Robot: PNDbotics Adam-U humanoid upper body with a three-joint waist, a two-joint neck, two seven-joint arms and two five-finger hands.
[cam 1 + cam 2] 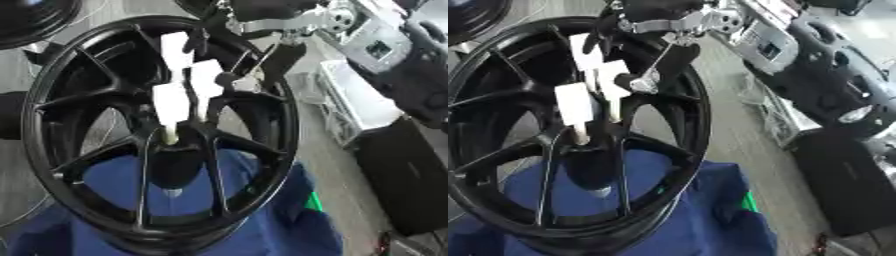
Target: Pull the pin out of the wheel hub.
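Left eye view: black wheel hub (61, 165) fills most of the frame, standing tilted on blue cloth (289, 225), spokes converging on the centre a bit left of middle. Right hand (188, 85) comes in from the upper right, black and silver arm (289, 20) to its right. Three white blocks on pale stems stand around the hub centre.

Pin (169, 134): a pale stem shows just under the lowest white block, beside the centre bore. Black fingers are at the other two white blocks, not around it, but contact is blurred, so I cannot tell for certain that either block is gripped. Black thumb (229, 79) sits against the right-hand white block.

Left hand is not seen in either view.

Edges and room:
- rim's right edge runs close beside the arm's dark linkage at upper right
- gaps between spokes are narrow near the centre and widen toward the rim; cloth shows through the lower ones
- grey floor (737, 105) is open to the right of the rim
- black box (411, 180) stands at right, well apart from the wheel
- white rack (350, 100) sits behind it, near the upper right
- second dark wheel (31, 17) cuts the top left corner, just off the rim
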